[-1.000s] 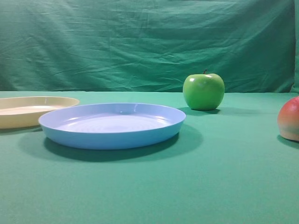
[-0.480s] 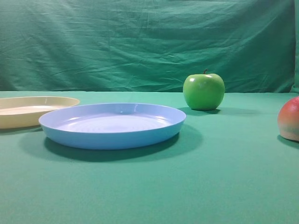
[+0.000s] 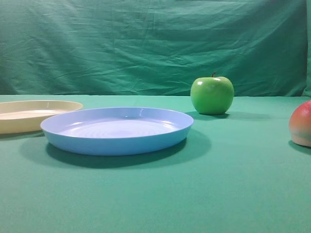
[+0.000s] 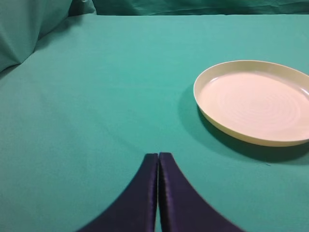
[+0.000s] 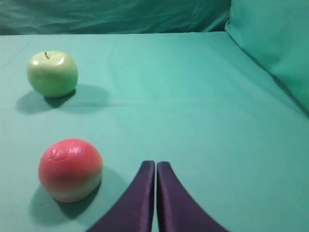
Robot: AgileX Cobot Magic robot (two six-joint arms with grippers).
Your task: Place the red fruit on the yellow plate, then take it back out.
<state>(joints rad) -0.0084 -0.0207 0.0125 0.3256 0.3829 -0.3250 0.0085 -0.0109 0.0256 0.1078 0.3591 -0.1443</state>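
Your rounded, smooth red fruit [image 5: 70, 169], red-pink on top fading to pale cream below, sits on the green cloth-covered table [image 5: 193, 106] at lower left of the right wrist view, just left of the right gripper [image 5: 156, 166]. In the exterior view it is only a sliver at the right edge [image 3: 301, 124], well apart from everything else.

Right gripper: jaws pressed together, nothing between them. Left gripper [image 4: 158, 158]: same, tips touching, empty, bottom centre of its view.

The pale cream-yellow shallow round plastic plate [image 4: 256, 102] is at right of the left wrist view, bare inside. In the exterior view it lies at far left [image 3: 29, 115], partly behind the light blue round plastic plate [image 3: 116, 130]. So the fruit has to travel across the whole frame, past the blue plate.

Handling, my read: the skin looks smooth and slightly glossy, likely a light, rigid fake fruit. Expect it to be slippery and to roll if you nudge it off-centre. Open wide first, come down over the top, and close across the widest part, at about mid-height, jaws square to the centre. Gripping too high will probably squeeze it out downward.

Don't confuse it with the shiny green apple with a stem [image 5: 52, 74], upper left of the right wrist view.
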